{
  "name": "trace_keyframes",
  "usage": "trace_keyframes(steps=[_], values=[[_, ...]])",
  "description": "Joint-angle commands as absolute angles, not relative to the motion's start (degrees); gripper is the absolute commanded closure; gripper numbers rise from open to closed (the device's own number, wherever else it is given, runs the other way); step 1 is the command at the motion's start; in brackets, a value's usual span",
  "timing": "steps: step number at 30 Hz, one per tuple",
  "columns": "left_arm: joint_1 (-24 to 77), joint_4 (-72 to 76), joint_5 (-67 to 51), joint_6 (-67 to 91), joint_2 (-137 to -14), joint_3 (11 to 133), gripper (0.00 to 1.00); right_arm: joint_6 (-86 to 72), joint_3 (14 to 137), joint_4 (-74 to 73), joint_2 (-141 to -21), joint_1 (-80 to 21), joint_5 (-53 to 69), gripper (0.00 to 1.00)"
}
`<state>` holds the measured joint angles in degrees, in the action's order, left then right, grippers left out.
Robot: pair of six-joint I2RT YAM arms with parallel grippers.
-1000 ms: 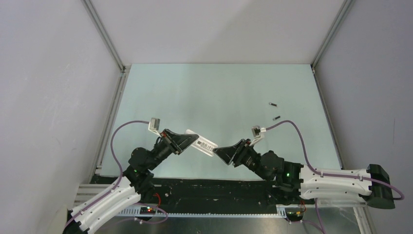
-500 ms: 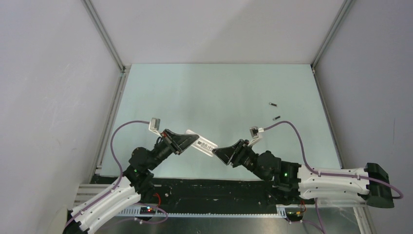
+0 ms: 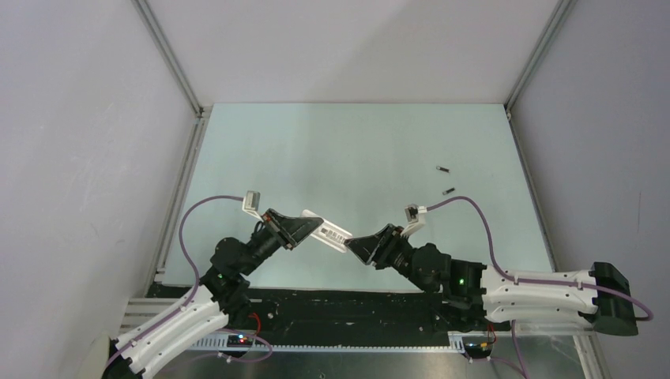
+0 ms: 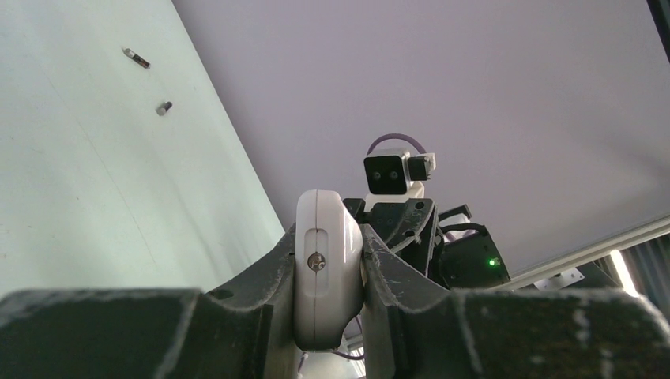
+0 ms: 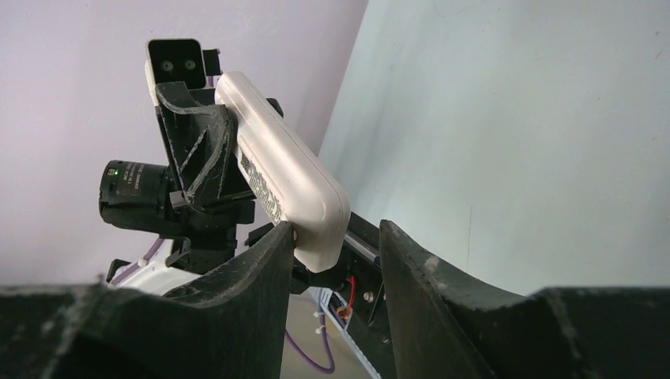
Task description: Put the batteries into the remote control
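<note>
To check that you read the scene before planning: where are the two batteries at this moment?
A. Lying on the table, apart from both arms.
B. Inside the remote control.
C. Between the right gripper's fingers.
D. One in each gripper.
A: the farther battery and the nearer battery lie loose on the table, while the left gripper holds only the remote control.

Remote (image 5: 299, 185) label (image 5: 261, 189): txt illegible.

Pale green worktop (image 3: 355, 142), matte, evenly lit. Plain grey-lilac enclosure: back wall (image 3: 348, 47), left wall (image 3: 79, 158), right wall (image 3: 608, 142). Aluminium rails (image 3: 170, 59) run up both back corners. Black strip (image 3: 348, 305) along the near edge.
</note>
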<state>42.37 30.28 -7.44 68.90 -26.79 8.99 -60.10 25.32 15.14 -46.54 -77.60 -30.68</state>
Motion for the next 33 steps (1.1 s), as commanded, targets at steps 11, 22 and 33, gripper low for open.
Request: trace_keyframes(steps=[11, 22, 33], values=[[42.6, 32.7, -7.5, 68.5, -26.8, 10.3, 1.00, -61.1, 28.2, 15.5, -49.7, -77.1, -32.8, 0.50], [42.6, 32.5, -6.8, 69.2, -26.5, 9.4, 1.00, -60.7, 28.2, 16.3, -49.5, -76.5, -32.2, 0.38], [42.6, 31.9, -6.1, 69.6, -25.9, 8.4, 1.00, -60.1, 28.2, 17.0, -48.7, -76.3, -31.4, 0.33]])
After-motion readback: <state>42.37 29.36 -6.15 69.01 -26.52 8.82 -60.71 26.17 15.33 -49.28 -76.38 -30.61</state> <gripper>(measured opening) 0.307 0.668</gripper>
